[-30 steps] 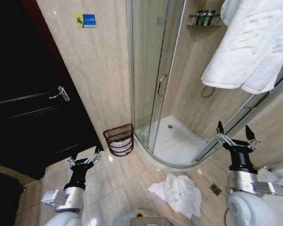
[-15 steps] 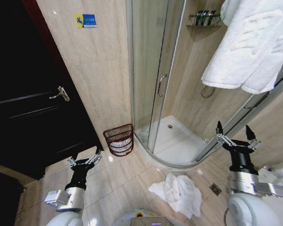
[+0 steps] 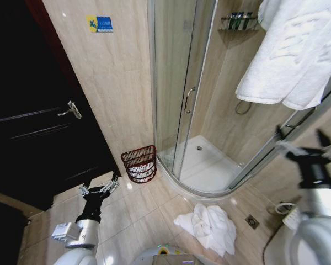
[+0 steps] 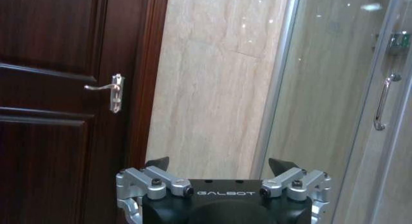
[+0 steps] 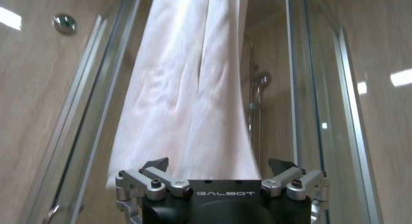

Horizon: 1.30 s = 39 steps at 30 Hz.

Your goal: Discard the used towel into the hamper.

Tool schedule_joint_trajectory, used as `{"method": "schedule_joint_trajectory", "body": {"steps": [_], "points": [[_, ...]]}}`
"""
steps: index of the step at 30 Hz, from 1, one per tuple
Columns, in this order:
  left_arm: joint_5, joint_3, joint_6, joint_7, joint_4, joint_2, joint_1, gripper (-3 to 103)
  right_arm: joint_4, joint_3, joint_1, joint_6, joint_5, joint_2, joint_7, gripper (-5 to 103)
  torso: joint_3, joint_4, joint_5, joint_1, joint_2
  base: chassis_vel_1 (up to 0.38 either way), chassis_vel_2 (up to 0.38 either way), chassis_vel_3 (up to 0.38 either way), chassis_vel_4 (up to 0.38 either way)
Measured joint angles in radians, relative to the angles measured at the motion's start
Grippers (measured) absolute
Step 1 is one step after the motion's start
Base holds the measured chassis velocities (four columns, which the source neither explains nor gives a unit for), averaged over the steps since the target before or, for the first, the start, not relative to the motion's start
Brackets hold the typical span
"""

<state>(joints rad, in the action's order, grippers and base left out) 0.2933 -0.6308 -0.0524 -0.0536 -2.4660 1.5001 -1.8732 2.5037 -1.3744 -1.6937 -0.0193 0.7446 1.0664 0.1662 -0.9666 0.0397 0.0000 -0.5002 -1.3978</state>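
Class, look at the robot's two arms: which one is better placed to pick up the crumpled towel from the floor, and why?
Probably the right. The crumpled towel lies on the floor toward the robot's right, nearer the right gripper, which is open though raised high. The left gripper, also open, hangs low on the far side, closer to the hamper.

The floor (image 3: 140, 207) between the dark door (image 3: 33, 138) and the shower's curved base (image 3: 209, 190) lies bare — an open lane up to the hamper (image 3: 139, 163), whose mouth is uncovered. The hamper sits tight against the wall (image 3: 121, 99) and just beside the glass shower door (image 3: 176, 83). A crumpled towel (image 3: 209, 226) lies on the floor — open tile to its left. Overhead on the right, a hanging towel (image 3: 292, 49) crowds the space above the right gripper (image 3: 300, 142), its fingers spread.
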Motion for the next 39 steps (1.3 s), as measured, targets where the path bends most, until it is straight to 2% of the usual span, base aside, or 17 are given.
{"method": "schedule_joint_trajectory", "body": {"steps": [1,2,4,5,8,9,11,12,15,16,17,19,23,26,27,31,39], "points": [[0.000,0.000,0.000,0.000,0.000,0.000,0.000,100,0.000,-0.046,0.002,-0.006,0.041,-0.049,-0.003,100,0.000,-0.0005,0.0009,0.000,0.000,0.000,0.000,0.000,0.000],[0.000,0.000,0.000,0.000,0.000,0.000,0.000,100,0.000,-0.046,0.002,-0.006,0.041,-0.049,-0.003,100,0.000,-0.0005,0.0009,0.000,0.000,0.000,0.000,0.000,0.000],[0.000,0.000,0.000,0.000,0.000,0.000,0.000,100,-0.001,-0.122,0.020,0.002,0.106,-0.156,-0.021,100,0.000,-0.0002,0.0005,0.000,0.000,0.000,0.000,0.000,0.000],[0.000,0.000,0.000,0.000,0.000,0.000,0.000,100,-0.001,-0.122,0.020,0.002,0.106,-0.156,-0.021,100,0.000,-0.0002,0.0005,0.000,0.000,0.000,0.000,0.000,0.000],[0.001,-0.001,-0.001,0.000,0.000,0.000,0.000,100,-0.040,-0.275,0.049,0.020,0.217,-0.345,-0.053,100,0.000,0.0004,-0.0008,0.000,0.000,0.000,0.000,0.000,0.000],[0.001,-0.001,-0.001,0.000,0.000,0.000,0.000,100,-0.040,-0.275,0.049,0.020,0.217,-0.345,-0.053,100,0.000,0.0004,-0.0008,0.000,0.000,0.000,0.000,0.000,0.000],[0.001,-0.001,-0.001,0.000,0.000,0.000,0.000,100,-0.107,-0.384,0.055,0.004,0.293,-0.459,-0.058,100,0.000,-0.0005,0.0012,0.000,0.000,0.000,0.000,0.000,0.000],[0.001,-0.001,-0.001,0.000,0.000,0.000,0.000,100,-0.107,-0.384,0.055,0.004,0.293,-0.459,-0.058,100,0.000,-0.0005,0.0012,0.000,0.000,0.000,0.000,0.000,0.000],[0.001,-0.001,-0.001,0.000,0.000,0.000,0.000,100,-0.250,-0.469,0.070,-0.010,0.341,-0.625,-0.063,100,0.000,0.0000,0.0000,0.000,0.000,0.000,0.000,0.000,0.000],[0.001,-0.001,-0.001,0.000,0.000,0.000,0.000,100,-0.250,-0.469,0.070,-0.010,0.341,-0.625,-0.063,100,0.000,0.0000,0.0000,0.000,0.000,0.000,0.000,0.000,0.000],[0.001,-0.001,-0.001,0.000,0.000,0.000,0.000,100,-0.328,-0.489,0.078,-0.011,0.349,-0.698,-0.068,100,0.000,0.0001,0.0007,0.000,0.000,0.000,0.000,0.000,0.000],[0.001,-0.001,-0.001,0.000,0.000,0.000,0.000,100,-0.436,-0.496,0.097,-0.010,0.350,-0.800,-0.084,100,0.000,0.0002,-0.0003,0.000,0.000,0.000,0.000,0.000,0.000],[0.001,-0.001,-0.001,0.000,0.000,0.000,0.000,100,-0.532,-0.464,0.152,-0.008,0.345,-0.881,-0.105,100,0.000,0.0000,0.0005,0.000,0.000,0.000,0.000,0.000,0.000],[0.001,-0.001,-0.001,0.000,0.000,0.000,0.000,100,-0.674,-0.371,0.257,0.003,0.339,-1.006,-0.124,100,0.000,0.0001,-0.0001,0.000,0.000,0.000,0.000,0.000,0.000],[0.001,-0.001,-0.001,0.000,0.000,0.000,0.000,100,-0.674,-0.371,0.257,0.003,0.339,-1.006,-0.124,100,0.000,0.0001,-0.0001,0.000,0.000,0.000,0.000,0.000,0.000],[0.001,-0.001,-0.001,0.000,0.000,0.000,0.000,100,-0.841,-0.350,0.273,0.031,0.339,-1.162,-0.142,100,0.000,-0.0002,-0.0004,0.000,0.000,0.000,0.000,0.000,0.000],[0.001,-0.001,-0.001,0.000,0.000,0.000,0.000,100,-0.980,-0.366,0.235,0.043,0.390,-1.298,-0.141,100,0.000,-0.0002,0.0003,0.000,0.000,0.000,0.000,0.000,0.000]]}}
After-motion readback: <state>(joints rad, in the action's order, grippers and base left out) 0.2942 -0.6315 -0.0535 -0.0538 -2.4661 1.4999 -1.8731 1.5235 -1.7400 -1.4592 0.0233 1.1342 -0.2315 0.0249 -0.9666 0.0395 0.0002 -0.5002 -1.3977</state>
